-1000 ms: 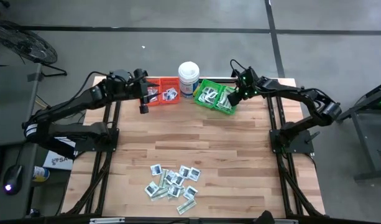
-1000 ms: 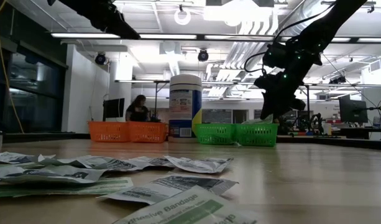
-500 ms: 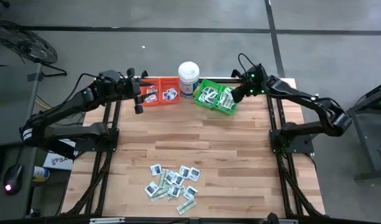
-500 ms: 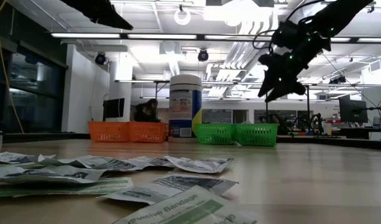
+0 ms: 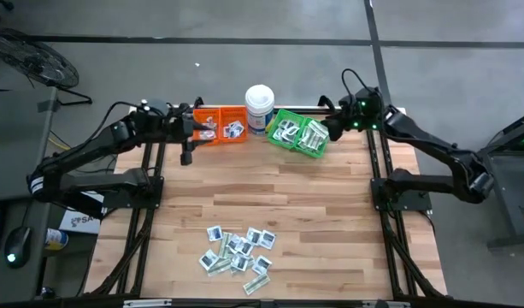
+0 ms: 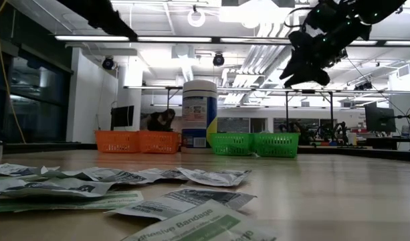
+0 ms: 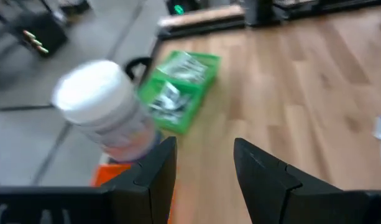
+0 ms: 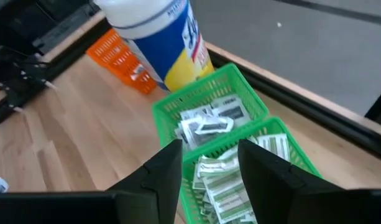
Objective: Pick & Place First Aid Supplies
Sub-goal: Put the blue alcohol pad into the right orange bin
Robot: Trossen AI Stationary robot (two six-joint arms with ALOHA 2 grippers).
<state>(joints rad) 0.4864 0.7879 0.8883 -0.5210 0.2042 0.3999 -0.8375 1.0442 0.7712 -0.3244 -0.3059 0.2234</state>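
High view: a loose pile of small flat white and pale-green paper packets (image 5: 238, 252) is seen near the wooden table's front edge, well apart from the empty, parted left gripper (image 5: 186, 141) and right gripper (image 5: 337, 128) raised beside the far bins.

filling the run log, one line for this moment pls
left gripper: open, empty | right gripper: open, empty, above green plastic bins | flat first aid packets: piled near table front

High view looks straight down on the whole table (image 5: 313, 214); low view looks level across it — both share the white tub (image 5: 260, 104) at the far edge.
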